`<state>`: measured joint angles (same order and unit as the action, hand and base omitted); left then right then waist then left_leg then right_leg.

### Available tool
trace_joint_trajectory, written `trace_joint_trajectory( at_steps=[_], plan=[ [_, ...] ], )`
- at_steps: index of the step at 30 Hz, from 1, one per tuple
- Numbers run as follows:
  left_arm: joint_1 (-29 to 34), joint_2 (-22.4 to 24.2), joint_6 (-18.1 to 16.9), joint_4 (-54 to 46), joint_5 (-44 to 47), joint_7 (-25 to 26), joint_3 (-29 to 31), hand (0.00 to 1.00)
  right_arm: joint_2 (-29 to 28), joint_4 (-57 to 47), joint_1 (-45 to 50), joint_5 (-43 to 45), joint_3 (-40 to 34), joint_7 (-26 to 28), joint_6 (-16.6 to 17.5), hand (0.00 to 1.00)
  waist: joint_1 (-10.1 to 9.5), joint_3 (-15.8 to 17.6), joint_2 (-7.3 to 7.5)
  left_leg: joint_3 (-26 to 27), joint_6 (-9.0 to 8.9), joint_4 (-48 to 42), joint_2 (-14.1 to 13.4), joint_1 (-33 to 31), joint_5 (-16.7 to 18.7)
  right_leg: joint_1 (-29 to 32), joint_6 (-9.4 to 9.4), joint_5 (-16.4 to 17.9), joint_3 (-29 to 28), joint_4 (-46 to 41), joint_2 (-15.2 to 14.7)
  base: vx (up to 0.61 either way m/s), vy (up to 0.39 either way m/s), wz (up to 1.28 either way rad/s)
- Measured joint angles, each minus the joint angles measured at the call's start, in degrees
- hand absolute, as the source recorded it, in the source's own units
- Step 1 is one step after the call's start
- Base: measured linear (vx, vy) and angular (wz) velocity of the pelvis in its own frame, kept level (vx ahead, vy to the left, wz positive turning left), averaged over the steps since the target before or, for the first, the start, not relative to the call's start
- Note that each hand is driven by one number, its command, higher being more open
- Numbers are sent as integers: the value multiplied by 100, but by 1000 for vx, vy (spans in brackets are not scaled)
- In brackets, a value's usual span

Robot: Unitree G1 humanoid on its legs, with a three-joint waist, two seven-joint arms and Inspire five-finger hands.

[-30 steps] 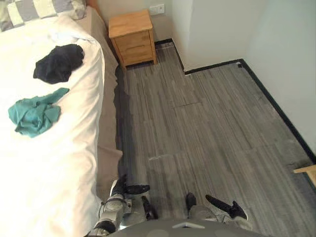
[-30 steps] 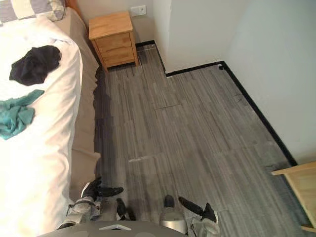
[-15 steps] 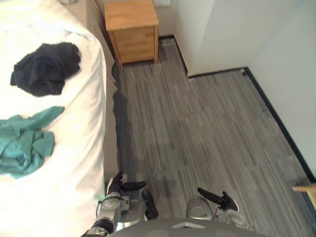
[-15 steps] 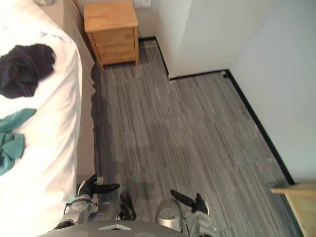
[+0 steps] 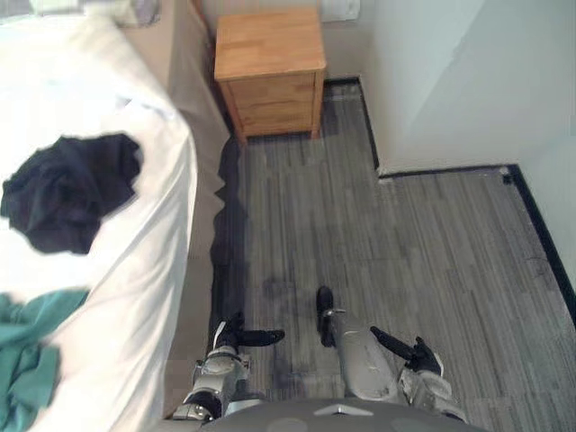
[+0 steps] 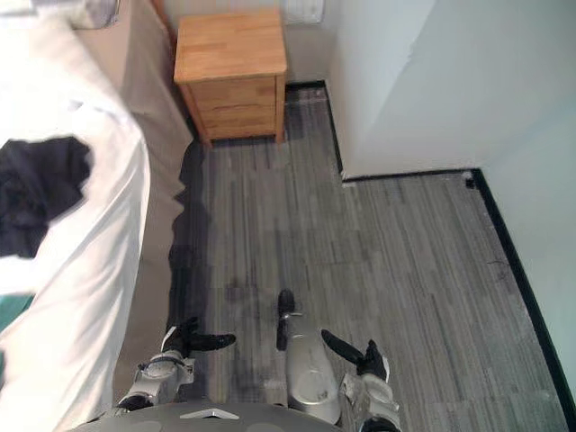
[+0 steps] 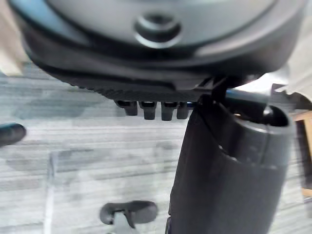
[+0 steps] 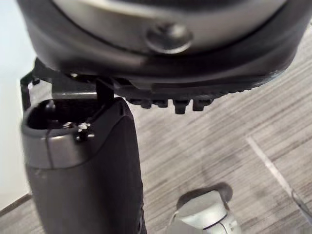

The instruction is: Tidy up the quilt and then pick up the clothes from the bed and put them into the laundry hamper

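Note:
A white quilt [image 5: 126, 261] covers the bed on my left. On it lie a crumpled black garment [image 5: 67, 189] and, nearer me at the view's left edge, a teal garment [image 5: 27, 364]. My left hand [image 5: 232, 338] hangs low beside the bed's beige side [image 5: 193, 234], fingers relaxed, holding nothing. My right hand [image 5: 416, 355] hangs low over the floor on the other side, also relaxed and bare. In each wrist view the fingers [image 7: 151, 109] and the right fingers [image 8: 175, 104] point down at the grey floor.
A wooden nightstand [image 5: 270, 67] stands at the bed's head against the far wall. A white wall corner [image 5: 432, 99] with black skirting juts in on the right. Grey plank floor [image 5: 378, 243] runs between bed and wall. A checkered pillow [image 5: 81, 9] lies at the head.
The whole picture has shifted: the camera moved, so the nightstand and the clothes sit lower and closer. Both hands stay hanging low with nothing in them; the clothes lie as before.

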<state>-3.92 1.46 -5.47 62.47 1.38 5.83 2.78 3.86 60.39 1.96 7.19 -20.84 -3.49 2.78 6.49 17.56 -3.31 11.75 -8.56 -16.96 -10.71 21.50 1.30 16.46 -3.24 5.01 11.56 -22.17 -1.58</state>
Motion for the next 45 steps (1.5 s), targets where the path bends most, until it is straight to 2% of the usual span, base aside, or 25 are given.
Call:
trace_joint_trajectory(
  at_steps=[2,3,6,8,10,11,12,13,14,16,17,19,20,22,24,27,31,33,35,36,37,38,41,42,45],
  plan=[
    [57,49,-47,-6,4,2,68,100,46,23,23,-17,101,15,-70,100,-21,-12,-44,-267,-46,-1408,-259,-572,-508,-415,-50,91,25,268,165,313,-204,0],
    [167,42,-16,-84,14,-12,200,100,81,41,53,-21,148,16,-77,100,-27,-9,-67,-411,-92,-2962,-557,-1279,-413,-906,-98,121,25,704,380,319,-145,-5],
    [196,16,-79,-334,105,37,419,100,105,118,151,-43,192,-71,-73,100,-214,41,-13,-232,-45,-4278,-684,-2163,325,-1760,-135,143,-84,1287,553,287,-103,-11],
    [195,19,-129,-417,211,48,482,100,144,256,125,-262,159,-102,-95,100,-315,46,-29,14,10,-3842,-572,-2546,766,-2192,-108,126,-121,1603,535,262,-34,-15],
    [198,44,-223,-465,315,27,483,100,163,286,102,-472,153,-97,-126,100,-386,48,-11,484,191,-2090,-225,-2718,996,-2621,-38,141,-75,1903,358,243,30,-6],
    [199,46,-219,-464,324,26,483,100,162,280,113,-472,165,-97,-126,100,-393,41,2,694,242,-1467,-78,-2697,938,-2692,-1,175,-49,1953,304,280,72,15],
    [207,50,-201,-448,353,27,483,100,171,224,147,-474,190,-94,-121,100,-393,6,-34,1463,429,-131,130,-2696,468,-2792,97,268,72,2051,209,249,75,27],
    [212,55,-185,-441,354,26,481,100,189,215,163,-472,192,-93,-124,100,-395,-13,-64,1876,509,222,173,-2704,229,-2829,133,304,142,2084,200,356,120,55],
    [211,31,-168,-423,356,27,485,100,194,213,177,-474,232,-102,-129,100,-405,-31,-48,2647,1198,537,206,-2653,-102,-2954,226,387,305,2132,148,433,142,52],
    [212,-27,-186,-403,359,24,541,100,113,150,203,-473,317,-113,-117,100,-463,-130,116,3419,1543,657,468,-2608,48,-3080,423,513,529,2103,-85,498,172,68],
    [207,-24,-181,-405,360,14,620,100,90,161,194,-478,326,-111,-121,100,-486,-158,134,3353,1605,683,563,-2588,104,-3085,503,570,583,2001,-158,518,223,91],
    [210,1,-182,-310,363,0,745,100,101,163,172,-519,331,-50,-114,100,-482,-186,137,3016,1558,1041,850,-2237,193,-2842,864,812,682,724,-412,479,230,87],
    [211,-13,-174,-204,360,-5,737,100,92,166,184,-522,344,-50,-114,100,-477,-229,172,2735,1512,1227,992,-1976,238,-2419,1086,768,646,-729,-655,360,169,84],
    [223,-114,-116,-130,350,-9,700,100,56,163,222,-519,350,-55,-102,100,-470,-294,269,2280,1508,1275,1119,-1702,367,-1816,1781,419,284,-2426,-878,466,108,119],
    [216,-186,50,-33,348,-73,603,100,29,-13,239,-456,341,-48,-18,100,-383,-294,286,1490,1480,1295,1173,-1288,483,-1371,1522,564,339,-3658,-1181,527,-24,182],
    [199,-204,191,-12,354,-184,463,100,35,-161,208,-457,345,-54,30,100,-308,-295,260,766,1451,1344,1072,-1026,496,-1085,1052,843,328,-3071,-1383,437,-205,181],
    [250,-210,168,-134,476,-126,432,100,62,-125,209,-456,343,-54,27,100,-401,-310,248,-187,905,1305,722,-946,662,-951,1055,776,-1138,-285,-1321,274,-369,127],
    [274,-196,71,-196,476,-39,534,100,56,-92,215,-426,282,-3,2,100,-488,-353,295,-637,604,1070,510,-1170,883,-786,983,643,-2041,396,-1319,192,-588,108],
    [470,-186,24,-454,474,5,974,100,3,-235,263,-422,313,9,-44,100,-547,-396,280,-969,125,670,-12,-1403,1234,-762,977,650,-2724,579,-1186,210,-760,112],
    [606,-233,19,-538,476,22,1167,100,-57,-289,356,-424,429,-17,-81,100,-636,-496,443,-988,-17,622,-217,-1399,1307,-864,876,783,-2841,663,-1140,229,-756,103],
    [689,-234,44,-540,474,49,1353,100,-11,-278,417,-415,474,-62,-138,100,-675,-467,434,-1023,-110,569,-630,-1305,1291,-840,1481,485,-2490,196,-952,197,-611,101],
    [715,-160,76,-515,474,58,1431,100,44,-294,416,-414,488,-86,-145,100,-677,-486,334,-964,-140,467,-804,-1344,1231,-845,1352,686,-2299,-88,-823,249,-683,127],
    [855,23,18,-641,469,-7,1571,100,153,-492,466,-589,877,-185,-206,100,-705,-621,253,-236,246,837,-1035,-1433,-51,-1051,1153,1000,-1387,-762,-746,225,-637,158],
    [897,85,-21,-747,469,-12,1692,100,192,-498,470,-697,1053,-197,-211,100,-679,-699,285,205,630,1204,-1074,-1486,-580,-1263,1042,1060,-893,-533,-826,132,-454,184],
    [882,153,-76,-790,483,21,1862,100,216,-472,387,-859,1133,-211,-181,100,-686,-678,271,2061,296,-237,-1120,-1811,111,-1951,836,980,-169,51,-844,90,-330,152]
  ],
)
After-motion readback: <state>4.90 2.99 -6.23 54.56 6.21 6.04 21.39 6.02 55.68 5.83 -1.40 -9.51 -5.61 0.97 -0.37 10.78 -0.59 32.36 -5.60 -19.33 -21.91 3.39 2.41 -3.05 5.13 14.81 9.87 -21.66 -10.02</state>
